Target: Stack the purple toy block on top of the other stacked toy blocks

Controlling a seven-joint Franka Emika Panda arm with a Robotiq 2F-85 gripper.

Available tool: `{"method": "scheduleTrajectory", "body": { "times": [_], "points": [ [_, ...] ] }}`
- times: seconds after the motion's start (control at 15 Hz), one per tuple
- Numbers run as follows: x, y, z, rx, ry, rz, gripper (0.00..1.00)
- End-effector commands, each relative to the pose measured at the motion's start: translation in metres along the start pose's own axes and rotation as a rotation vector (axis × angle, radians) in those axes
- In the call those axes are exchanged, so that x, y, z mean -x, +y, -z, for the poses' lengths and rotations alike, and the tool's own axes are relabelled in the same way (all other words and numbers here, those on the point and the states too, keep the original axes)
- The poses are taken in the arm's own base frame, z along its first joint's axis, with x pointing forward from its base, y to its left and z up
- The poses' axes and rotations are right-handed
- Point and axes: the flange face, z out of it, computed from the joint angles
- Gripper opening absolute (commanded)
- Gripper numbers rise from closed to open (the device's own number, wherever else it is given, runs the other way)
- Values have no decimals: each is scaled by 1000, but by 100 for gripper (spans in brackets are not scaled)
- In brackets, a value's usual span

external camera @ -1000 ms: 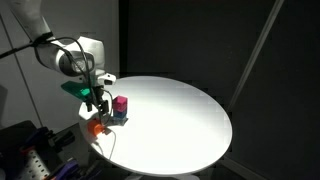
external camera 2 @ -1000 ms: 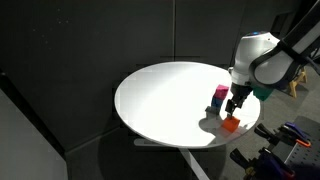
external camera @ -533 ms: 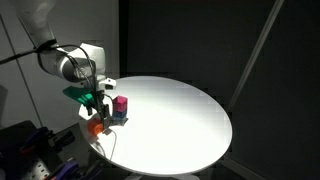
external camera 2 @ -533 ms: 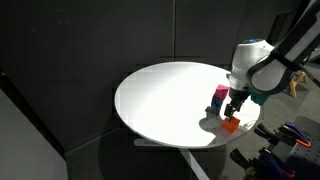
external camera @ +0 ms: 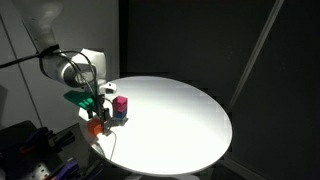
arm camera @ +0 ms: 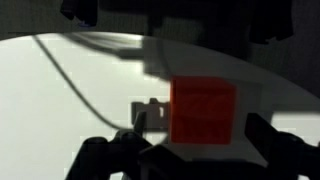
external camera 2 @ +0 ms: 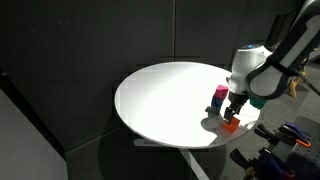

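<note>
The orange toy block sits near the edge of the round white table (external camera: 180, 115). It also shows in an exterior view (external camera 2: 231, 124) and fills the middle of the wrist view (arm camera: 204, 112). Beside it stand the other stacked toy blocks, a magenta-pink cube (external camera: 120, 104) on a dark blue cube (external camera: 119, 117), also seen in an exterior view (external camera 2: 219, 97). My gripper (external camera: 98, 117) hangs just above the orange block, open, with a finger on either side of it (arm camera: 192, 150).
A green part (external camera: 77, 97) sits on the arm by the gripper. A cable's shadow (arm camera: 70, 75) crosses the table in the wrist view. The table edge lies close to the orange block. Dark curtains surround the table.
My gripper has come down a little toward the orange block. The blocks have not moved.
</note>
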Motion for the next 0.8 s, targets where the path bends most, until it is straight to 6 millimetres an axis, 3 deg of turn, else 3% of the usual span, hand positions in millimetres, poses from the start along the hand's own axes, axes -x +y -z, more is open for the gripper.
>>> {"method": "scheduleTrajectory", "body": {
  "times": [0.0, 0.2, 0.27, 0.33, 0.6, 0.73],
  "points": [
    [-5, 3, -4, 9, 16, -1, 100],
    [-6, 3, -8, 11, 18, -1, 100],
    [-6, 3, -9, 14, 18, -1, 91],
    [-7, 3, -10, 15, 19, -1, 74],
    [-7, 0, -14, 20, 4, 8, 40],
    [-6, -1, -12, 25, -3, 9, 32]
  ]
}}
